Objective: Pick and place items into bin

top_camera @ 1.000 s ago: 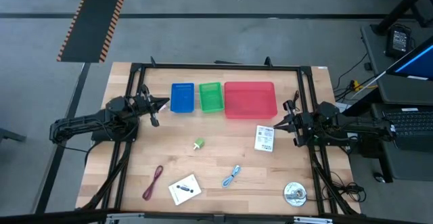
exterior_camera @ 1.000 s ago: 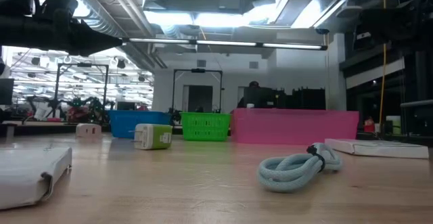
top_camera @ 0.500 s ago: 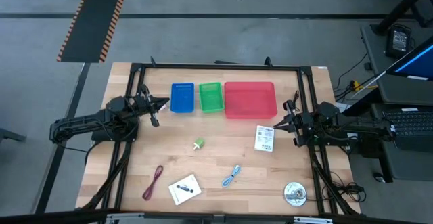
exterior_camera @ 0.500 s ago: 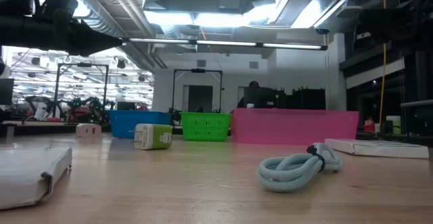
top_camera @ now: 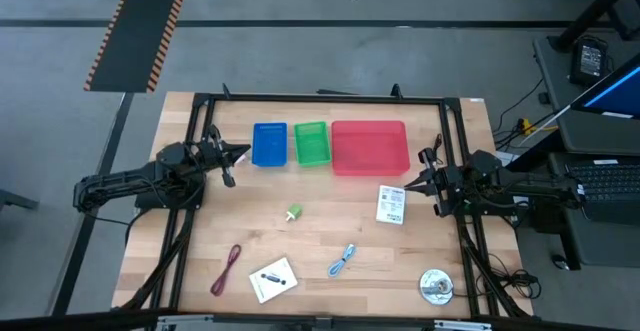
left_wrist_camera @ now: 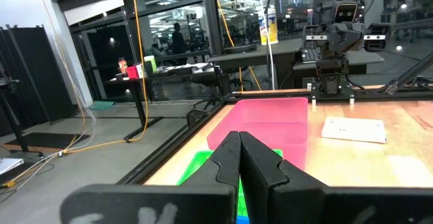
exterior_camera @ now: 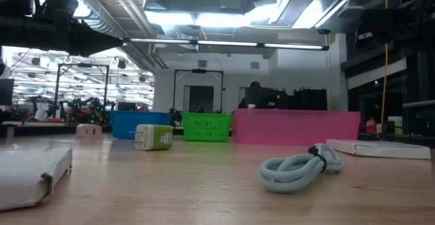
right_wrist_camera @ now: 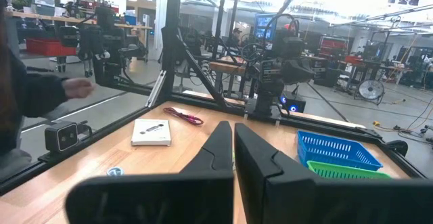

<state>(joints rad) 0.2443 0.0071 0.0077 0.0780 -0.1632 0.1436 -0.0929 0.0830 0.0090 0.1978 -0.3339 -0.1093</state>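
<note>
- Plainly, the left claw [top_camera: 243, 154] hangs at the left end of the bin row, just beside the blue bin [top_camera: 269, 143], with its fingers pressed together and nothing between them.
- Across the bench [top_camera: 200, 241], the right claw [top_camera: 405, 184] sits off the lower right corner of the red bin [top_camera: 369, 147], fingers likewise pressed together and empty.
- Just beside the right claw, below the red bin's right corner, lies a white printed packet [top_camera: 391, 204], flat on the wood.
- Taking the red bin as the mark: the green bin [top_camera: 311, 143] stands touching or nearly touching its left side, and the blue bin stands left of that; all three line the far edge of the bench.
- Below the green bin, well apart from it, rests a tiny green-white piece [top_camera: 294, 212].
- Farther from the red bin, toward the near edge, a light-blue cable loop [top_camera: 342, 260] lies coiled; the low view shows it tied at one end.
- Left of that cable, a second white packet [top_camera: 273, 279] lies tilted, a small black piece on it.
- A maroon cable loop [top_camera: 227, 268] lies farthest left along the near edge.
- A round silvery disc [top_camera: 435, 286] lies at the near right corner, well below the red bin.
</note>
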